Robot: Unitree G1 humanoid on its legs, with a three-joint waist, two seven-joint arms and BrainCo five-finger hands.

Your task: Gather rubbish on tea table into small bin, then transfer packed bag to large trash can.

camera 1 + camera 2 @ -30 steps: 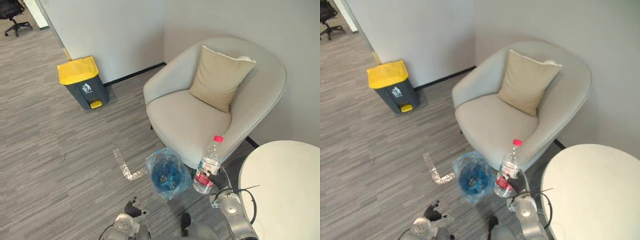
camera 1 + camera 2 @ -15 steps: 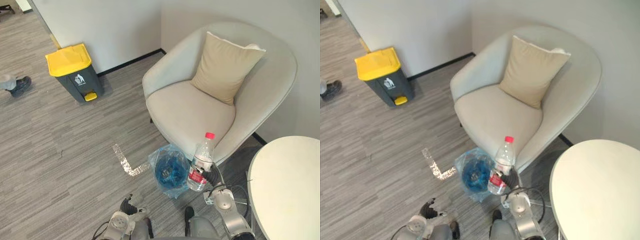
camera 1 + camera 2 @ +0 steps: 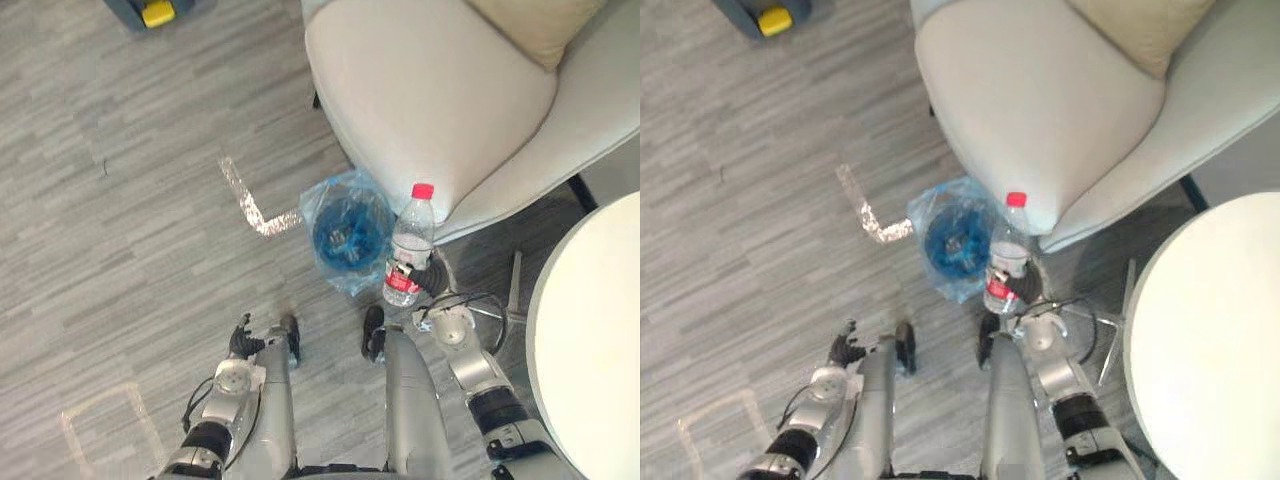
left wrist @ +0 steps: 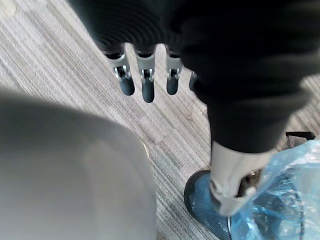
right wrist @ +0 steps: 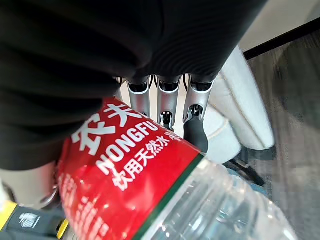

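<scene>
The left robot hand (image 3: 240, 343) hangs low over the carpet, left of the small bin (image 3: 345, 278) and nearer the robot. Its fingers (image 4: 145, 86) are straight and apart and hold nothing, apparently kept clear because this step needs one arm. The small bin, lined with a blue plastic bag, stands on the floor against the front edge of the pale armchair (image 3: 430, 110), its mouth open and facing up to take rubbish. Just right of the bin, the clear water bottle (image 3: 410, 245) with a red cap stands upright in the right robot hand (image 5: 169, 107). Its fingers are curled round the red label, a low grip that likely steadies the bottle for the carry. The bottle is beside the bin's rim, not yet over its mouth. Further right of the bin curves the round white desk (image 3: 600, 330), the bottle's likely source.
</scene>
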